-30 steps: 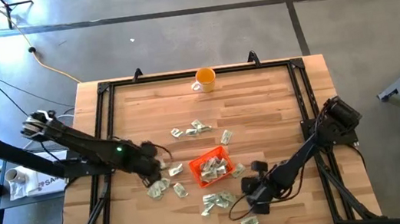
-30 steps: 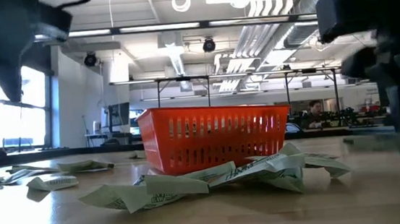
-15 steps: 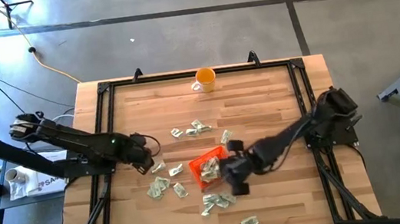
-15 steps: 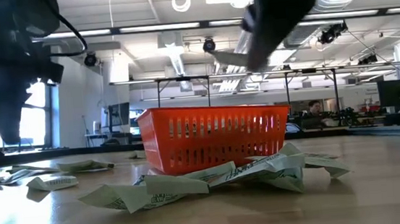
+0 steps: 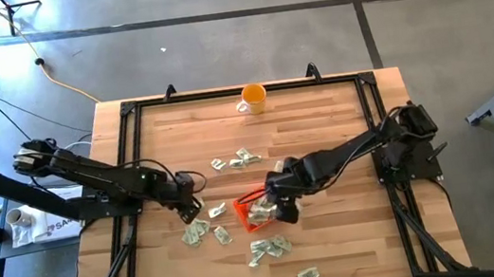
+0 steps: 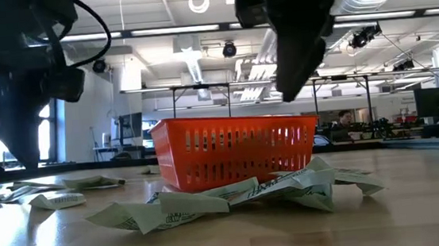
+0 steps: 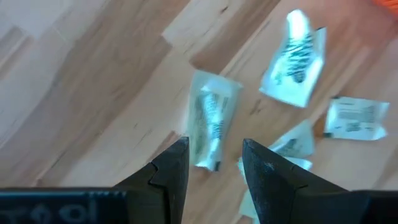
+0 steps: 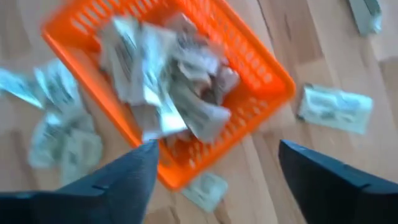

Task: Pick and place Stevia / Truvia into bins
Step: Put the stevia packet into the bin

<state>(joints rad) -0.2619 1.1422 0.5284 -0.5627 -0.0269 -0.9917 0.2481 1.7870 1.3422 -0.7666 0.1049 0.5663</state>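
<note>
The sachets' (image 8: 155, 93) print is too blurred to read. The right tool (image 8: 214, 171) gapes wide, empty, above the orange tray (image 8: 261, 65); the left tool (image 7: 214, 155) stands narrow over 1 sachet (image 7: 210, 118).

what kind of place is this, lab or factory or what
Most likely a robotics lab or workshop in a large open industrial hall. The low view shows exposed ceiling ducts, strip lights and distant workstations with monitors. The high view shows a bare concrete floor around a framed wooden table.
</note>
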